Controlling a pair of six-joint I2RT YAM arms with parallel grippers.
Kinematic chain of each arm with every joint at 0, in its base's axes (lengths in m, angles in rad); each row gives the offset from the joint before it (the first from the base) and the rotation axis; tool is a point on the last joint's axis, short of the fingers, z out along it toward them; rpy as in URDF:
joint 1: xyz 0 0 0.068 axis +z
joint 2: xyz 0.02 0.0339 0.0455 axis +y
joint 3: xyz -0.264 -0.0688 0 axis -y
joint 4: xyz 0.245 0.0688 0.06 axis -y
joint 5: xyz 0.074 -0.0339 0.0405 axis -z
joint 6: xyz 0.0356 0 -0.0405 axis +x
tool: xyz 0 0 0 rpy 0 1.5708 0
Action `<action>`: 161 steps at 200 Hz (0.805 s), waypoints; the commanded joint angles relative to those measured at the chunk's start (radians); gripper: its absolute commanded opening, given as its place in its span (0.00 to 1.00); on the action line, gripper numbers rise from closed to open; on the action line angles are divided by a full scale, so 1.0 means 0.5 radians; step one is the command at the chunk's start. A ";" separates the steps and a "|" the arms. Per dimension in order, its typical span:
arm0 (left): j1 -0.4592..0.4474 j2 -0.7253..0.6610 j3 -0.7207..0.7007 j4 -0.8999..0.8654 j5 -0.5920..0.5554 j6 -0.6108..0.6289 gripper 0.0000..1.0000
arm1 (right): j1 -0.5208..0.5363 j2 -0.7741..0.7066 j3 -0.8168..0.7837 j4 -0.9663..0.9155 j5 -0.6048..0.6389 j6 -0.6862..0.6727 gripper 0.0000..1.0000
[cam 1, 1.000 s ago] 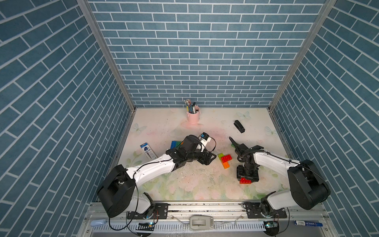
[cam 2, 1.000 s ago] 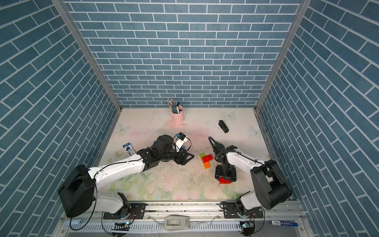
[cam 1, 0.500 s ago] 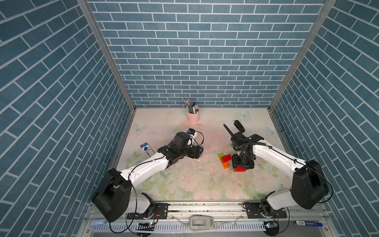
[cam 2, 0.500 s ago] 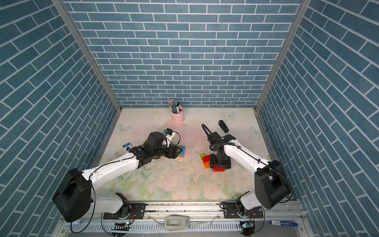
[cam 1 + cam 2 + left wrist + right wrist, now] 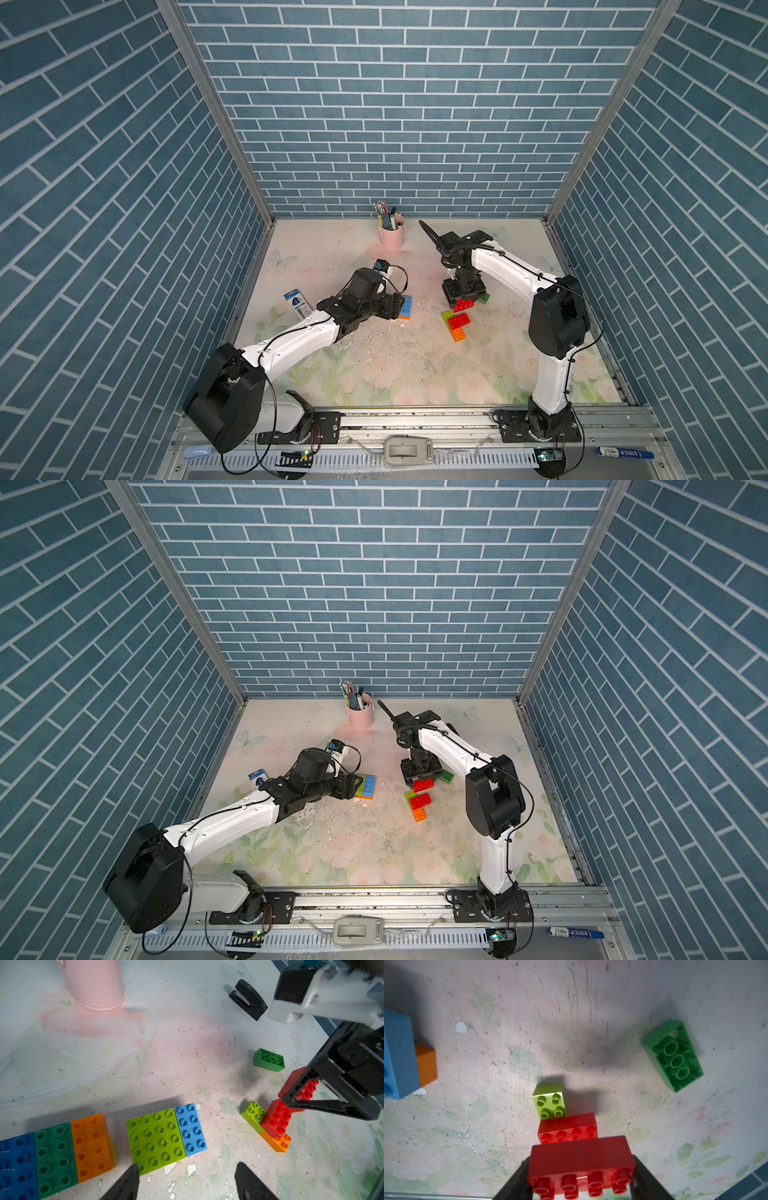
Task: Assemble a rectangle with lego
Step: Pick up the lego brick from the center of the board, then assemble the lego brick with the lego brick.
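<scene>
Right claw [image 5: 581, 1164] is clamped on a chunky red studded plastic brick [image 5: 579, 1157] – guessing it goes onto the lime-red-orange brick stack [image 5: 458, 322] at its 6 o'clock; left claw [image 5: 187, 1167] hangs open, empty, by the lime-and-blue brick row [image 5: 368, 785] at the stack's 9 o'clock.

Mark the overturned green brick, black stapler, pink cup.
Overturned green brick [image 5: 675, 1059]: right wrist view, hollow underside.
Black stapler [image 5: 248, 999]: left wrist view, top cover.
Pink cup [image 5: 93, 982]: left wrist view, side wall.

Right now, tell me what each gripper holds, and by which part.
Right gripper clamps a red brick by its short ends. Left gripper is open, holding nothing.
</scene>
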 commanded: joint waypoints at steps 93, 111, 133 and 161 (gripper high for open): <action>0.013 0.041 -0.064 0.083 0.011 -0.001 0.74 | 0.004 0.220 0.046 -0.014 -0.110 -0.204 0.46; 0.013 0.044 -0.069 0.086 0.015 -0.003 0.74 | 0.005 0.236 0.033 0.015 -0.122 -0.215 0.45; 0.011 0.054 -0.067 0.098 0.028 -0.004 0.74 | 0.004 0.257 0.038 0.031 -0.133 -0.229 0.45; 0.012 0.062 -0.070 0.104 0.032 -0.005 0.74 | 0.001 0.272 0.027 0.043 -0.142 -0.256 0.45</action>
